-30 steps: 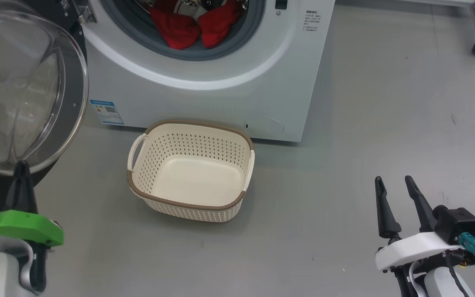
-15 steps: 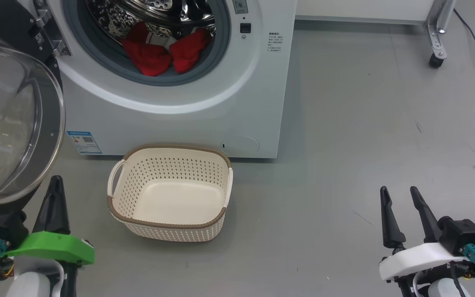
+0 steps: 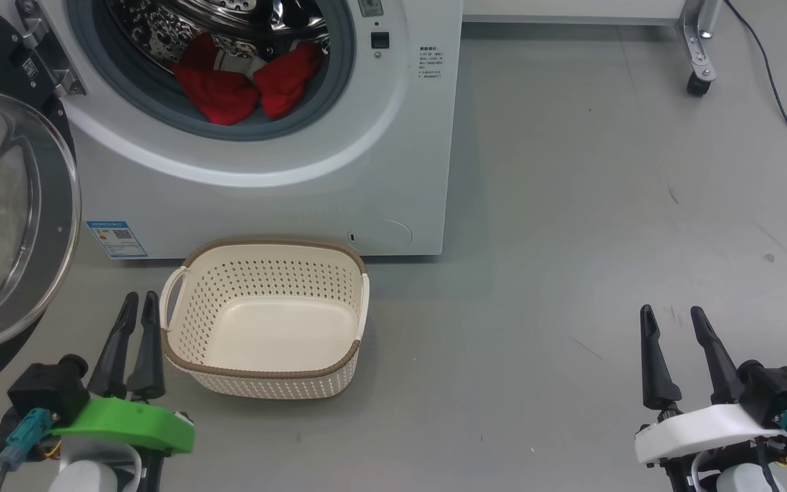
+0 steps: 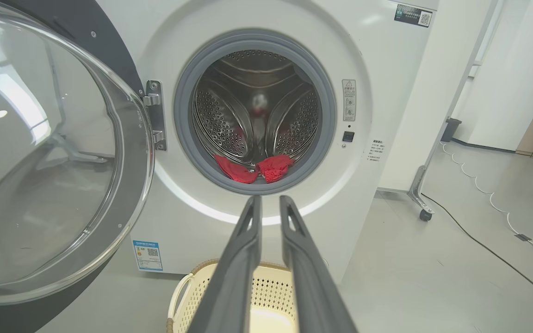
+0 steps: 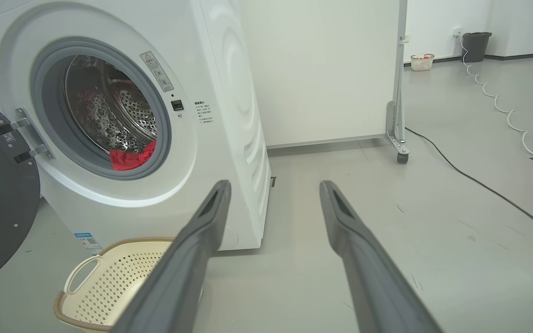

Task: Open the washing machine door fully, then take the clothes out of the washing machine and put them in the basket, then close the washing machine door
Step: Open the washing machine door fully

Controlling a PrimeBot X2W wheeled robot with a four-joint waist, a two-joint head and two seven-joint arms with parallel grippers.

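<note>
Clothes (image 3: 219, 92): two red lumps; one basket (image 3: 270, 280)

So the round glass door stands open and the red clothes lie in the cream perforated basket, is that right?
No: the glass door is open, but the red clothes lie in the steel drum; the head view shows the cream basket empty.

left gripper (image 3: 141, 305): I see it low on the left, fingers up, just a thin gap between them, holding nothing.
left wrist (image 3: 127, 424): green piece, bottom left corner.
right gripper (image 3: 672, 313): low on the right, fingers up and spread wide, holding nothing.
right wrist (image 3: 701, 424): white piece, bottom right corner.
</note>
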